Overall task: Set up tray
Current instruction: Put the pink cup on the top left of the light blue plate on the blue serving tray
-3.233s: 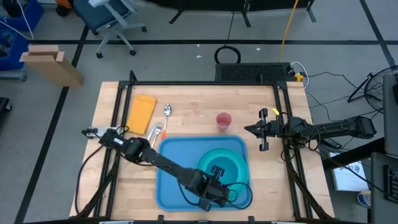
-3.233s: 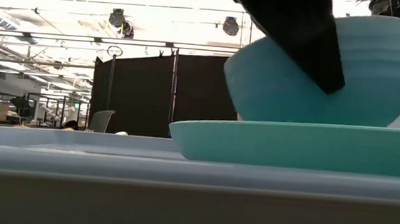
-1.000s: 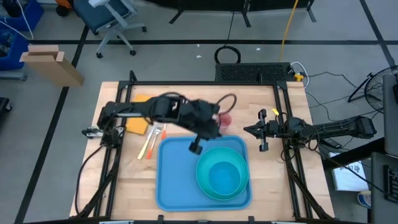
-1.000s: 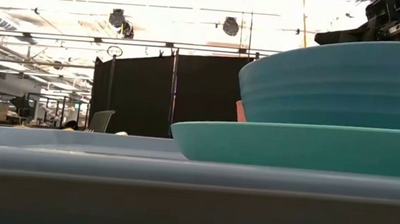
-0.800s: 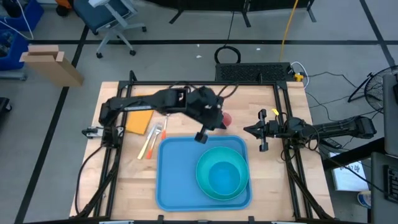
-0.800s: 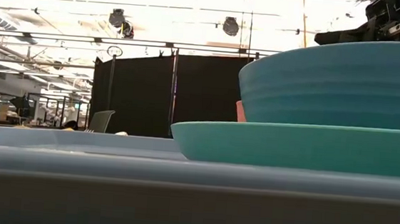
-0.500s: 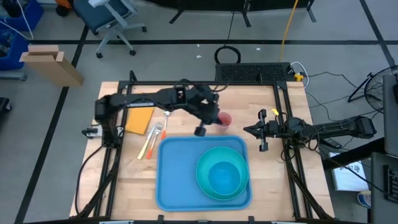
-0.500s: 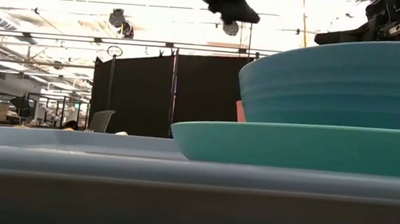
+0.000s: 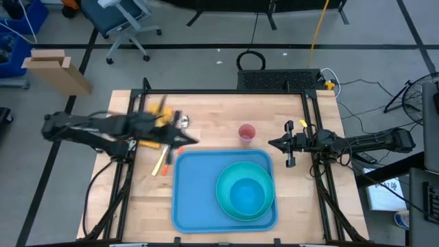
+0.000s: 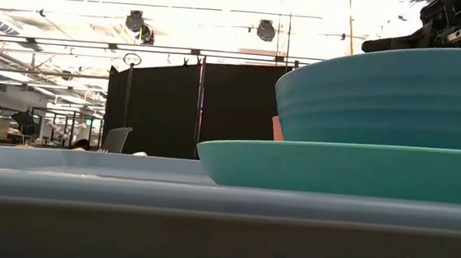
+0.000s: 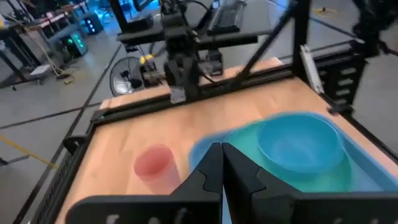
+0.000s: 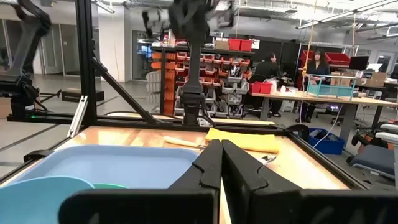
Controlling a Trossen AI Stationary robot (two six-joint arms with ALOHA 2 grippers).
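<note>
The blue tray (image 9: 199, 199) lies on the near middle of the table. A turquoise plate (image 9: 225, 178) rests on its right half, and a blue bowl (image 9: 247, 193) stands on the plate. My left gripper (image 9: 192, 143) is shut and empty, hovering past the tray's far left corner; its arm is blurred. In the left wrist view its shut fingers (image 11: 221, 168) point toward the pink cup (image 11: 153, 165) and the bowl (image 11: 298, 142). My right gripper (image 9: 288, 144) waits shut and empty at the table's right edge.
A pink cup (image 9: 246, 132) stands beyond the tray's far edge. A yellow napkin (image 9: 152, 130), a spoon (image 9: 183, 121) and orange-handled cutlery (image 9: 163, 163) lie at the far left, partly under my left arm. Black frame rails (image 9: 226, 92) run round the table.
My left gripper, shut throughout, has drawn back from over the tray's far edge near the pink cup toward the table's left edge, rising well up as the arm folded back. The cup shows fully again. Tray, plate and bowl have not moved.
</note>
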